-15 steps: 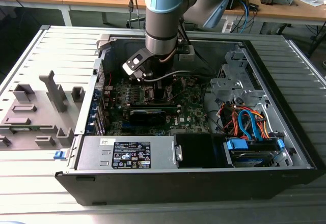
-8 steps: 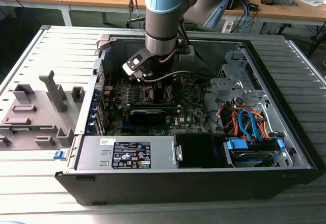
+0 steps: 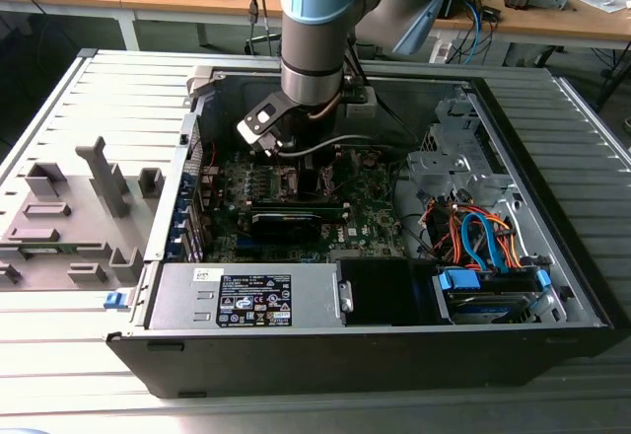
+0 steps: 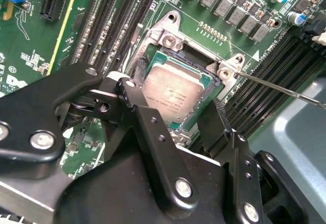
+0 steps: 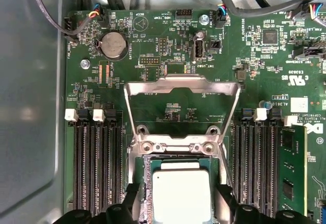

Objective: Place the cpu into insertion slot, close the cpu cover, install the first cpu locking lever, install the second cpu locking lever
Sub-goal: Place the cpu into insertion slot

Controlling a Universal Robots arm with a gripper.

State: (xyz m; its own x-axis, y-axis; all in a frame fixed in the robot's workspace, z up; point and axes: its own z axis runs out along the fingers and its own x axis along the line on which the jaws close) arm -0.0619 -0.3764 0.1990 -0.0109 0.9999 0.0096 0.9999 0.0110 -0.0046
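CPU [image 4: 170, 89] placement is the step in hand, by my reading. The chip lies square in the insertion slot [image 4: 196, 55], pale metal top up and green board all round, where the arm [image 3: 314, 49] reaches down into the far part of the open computer case [image 3: 394, 355] on the ribbed worktop [image 3: 59, 375]. The black claw [image 4: 175, 107] straddles the chip, hard by 2 opposite edges; I cannot tell from either wrist view whether it grips the chip or merely brackets it. Beyond the slot the CPU cover [image 5: 181, 86] stands swung open, bare board showing through its window, and a thin wire lever [image 4: 285, 87] juts free at the slot's corner, so steps 2, 3 and 4 look undone. Long black memory slots [image 5: 97, 168] flank the socket on both sides. A move from here calls for a straight, clean parting from the chip, with no sideways drag that could tip it off the contacts, and clear room for the cover to swing.
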